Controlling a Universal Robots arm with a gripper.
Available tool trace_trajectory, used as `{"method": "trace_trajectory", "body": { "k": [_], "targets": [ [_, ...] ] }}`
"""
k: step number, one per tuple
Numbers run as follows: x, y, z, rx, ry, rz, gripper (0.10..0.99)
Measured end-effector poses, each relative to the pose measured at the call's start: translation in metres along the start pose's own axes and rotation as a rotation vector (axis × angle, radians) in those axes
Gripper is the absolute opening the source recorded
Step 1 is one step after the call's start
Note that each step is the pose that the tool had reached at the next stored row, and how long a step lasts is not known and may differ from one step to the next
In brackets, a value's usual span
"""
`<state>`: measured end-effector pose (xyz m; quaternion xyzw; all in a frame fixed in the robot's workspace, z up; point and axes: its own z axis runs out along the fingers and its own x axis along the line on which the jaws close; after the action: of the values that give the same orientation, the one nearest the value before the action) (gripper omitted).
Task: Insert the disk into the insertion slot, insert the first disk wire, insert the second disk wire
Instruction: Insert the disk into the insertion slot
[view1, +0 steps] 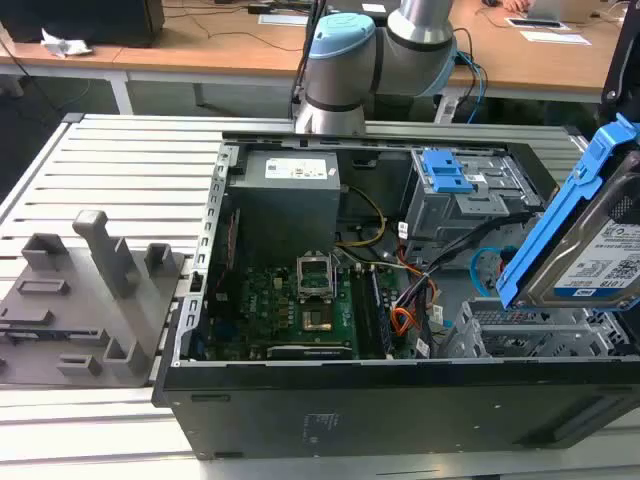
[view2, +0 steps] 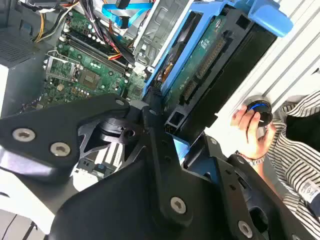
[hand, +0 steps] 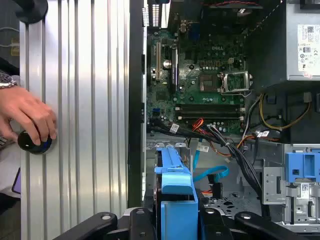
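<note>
We see the end effector (view2: 165, 122) clamped on the disk (view1: 600, 250), its black fingers (view2: 152, 112) pressed against the blue frame in both wrist views. In the exterior view the disk hangs tilted in the air at that view's right, just above the insertion slot (view1: 520, 335) and not in it. The second disk wire (view1: 485, 265) lies in a loop inside the open computer case (view1: 400, 400), beside the slot and apart from the disk. The first disk wire (view1: 402, 320) lies loose near the green circuit board (view1: 290, 310). Outside the case, a person's hand (hand: 25, 115) rests on a round black knob (hand: 32, 142) on the ribbed metal tabletop (view1: 120, 170).
</note>
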<state>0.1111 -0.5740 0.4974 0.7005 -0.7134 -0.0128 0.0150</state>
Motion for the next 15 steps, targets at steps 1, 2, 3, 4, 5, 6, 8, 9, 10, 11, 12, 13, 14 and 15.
{"method": "trace_trajectory", "body": {
  "k": [1,2,3,4,5,6,8,9,10,11,12,13,14,15],
  "targets": [
    [0.0000,0.0000,0.0001,0.000,0.0001,0.000,0.365],
    [0.0000,0.0000,0.0008,0.000,-0.0002,0.000,0.365],
    [0.0000,-0.0001,0.0025,0.000,-0.0001,0.000,0.365],
    [0.0000,-0.0002,0.0042,0.000,-0.0001,0.000,0.365],
    [0.0000,-0.0002,0.0057,0.000,-0.0001,0.000,0.365],
    [0.0000,-0.0003,0.0068,0.000,-0.0001,0.000,0.365],
    [0.0000,-0.0003,0.0079,0.000,-0.0001,0.000,0.365],
    [0.0000,-0.0003,0.0086,0.000,0.0000,0.000,0.365],
    [0.0000,-0.0004,0.0094,0.000,-0.0001,0.000,0.365],
    [0.0000,-0.0004,0.0105,0.000,-0.0001,0.000,0.365],
    [0.0000,-0.0004,0.0111,0.000,0.0000,0.000,0.365],
    [0.0000,-0.0005,0.0116,0.000,-0.0001,0.000,0.365],
    [0.0000,-0.0005,0.0121,0.000,0.0000,0.000,0.365],
    [0.0000,-0.0005,0.0124,0.000,-0.0001,0.000,0.365]
  ]
}}
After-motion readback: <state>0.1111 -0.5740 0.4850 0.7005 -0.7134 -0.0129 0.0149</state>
